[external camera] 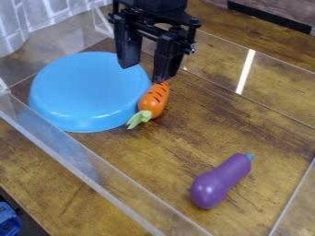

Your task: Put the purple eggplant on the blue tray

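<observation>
The purple eggplant (219, 181) lies on the wooden table at the lower right, fat end toward the front, its stem end pointing up-right. The blue tray (87, 90) is a round light-blue dish at the left, with nothing on it. My gripper (147, 63) hangs at the top centre, above the tray's right rim and just above an orange carrot (151, 101). Its fingers (128, 51) point down with a gap between them and hold nothing. The eggplant is far from the gripper, toward the lower right.
The orange carrot with a green top lies against the tray's right edge. Clear plastic walls (74, 157) fence the work area on the left, front and back. Bare wood lies between the carrot and the eggplant.
</observation>
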Controlling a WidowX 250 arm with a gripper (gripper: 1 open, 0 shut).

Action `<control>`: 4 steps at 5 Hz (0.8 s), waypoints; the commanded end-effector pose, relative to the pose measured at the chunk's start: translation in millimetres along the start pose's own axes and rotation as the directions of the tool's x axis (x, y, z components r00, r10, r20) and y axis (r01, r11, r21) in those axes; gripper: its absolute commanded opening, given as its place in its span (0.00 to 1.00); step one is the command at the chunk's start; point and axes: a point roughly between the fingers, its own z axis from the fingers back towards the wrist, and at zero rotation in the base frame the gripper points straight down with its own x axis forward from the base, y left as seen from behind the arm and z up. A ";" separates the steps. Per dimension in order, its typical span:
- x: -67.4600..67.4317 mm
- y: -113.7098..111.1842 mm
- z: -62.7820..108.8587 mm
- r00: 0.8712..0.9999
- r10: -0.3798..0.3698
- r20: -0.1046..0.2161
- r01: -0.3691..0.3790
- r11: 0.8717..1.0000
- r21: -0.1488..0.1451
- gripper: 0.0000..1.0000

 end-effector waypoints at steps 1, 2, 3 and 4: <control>-1.2 -4.9 -5.0 1.000 -0.009 -0.011 0.009 1.000 -0.003 1.00; -2.5 -9.9 -10.1 1.000 -0.017 -0.022 0.017 1.000 -0.006 1.00; -4.1 -15.5 -15.2 0.999 -0.027 -0.033 0.027 1.000 -0.009 1.00; -5.7 -19.9 -19.9 0.998 -0.038 -0.044 0.037 0.999 -0.011 1.00</control>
